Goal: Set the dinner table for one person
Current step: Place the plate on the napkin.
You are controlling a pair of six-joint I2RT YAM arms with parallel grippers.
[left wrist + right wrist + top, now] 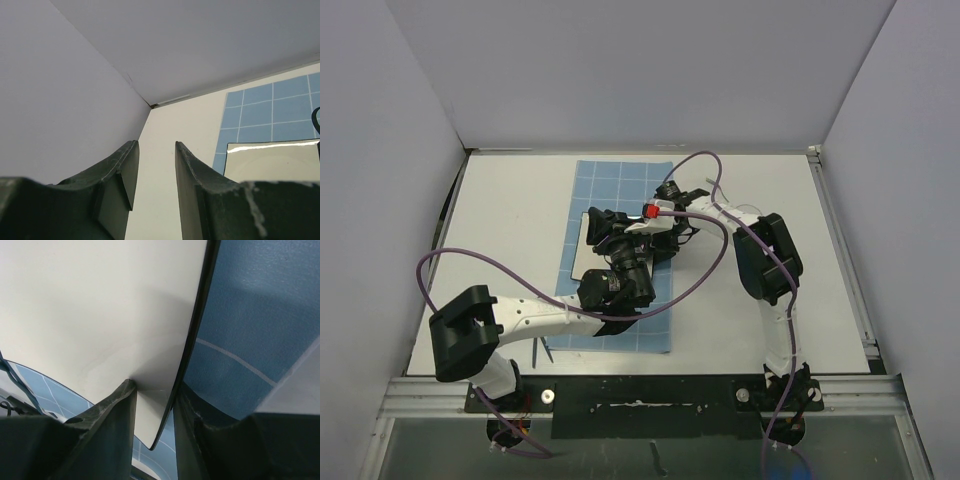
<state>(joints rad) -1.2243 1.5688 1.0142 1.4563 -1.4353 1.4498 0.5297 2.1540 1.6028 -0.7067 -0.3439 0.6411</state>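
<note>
White desk (500, 220) is being covered at its middle by a blue gridded mat (610, 185). Over the mat, the edge of a black-rimmed plate (100, 315) is being pinched by the right claw (155, 390) — left claw (156, 145) is being held narrowly parted, empty.

The dinner table (510, 230) — a flat white top — is seen on every side of the left pincer (156, 145) and the right pincer (156, 388), with a black rail (650, 405) along the edge at the arm bases. A blue mat (620, 180) ruled with white lines is laid directly on it, beneath both pincers. A thin dark item (547, 352) — too small to be identified — is seen on the bare white, well back from the left pincer, just beside the mat's near left corner.
</note>
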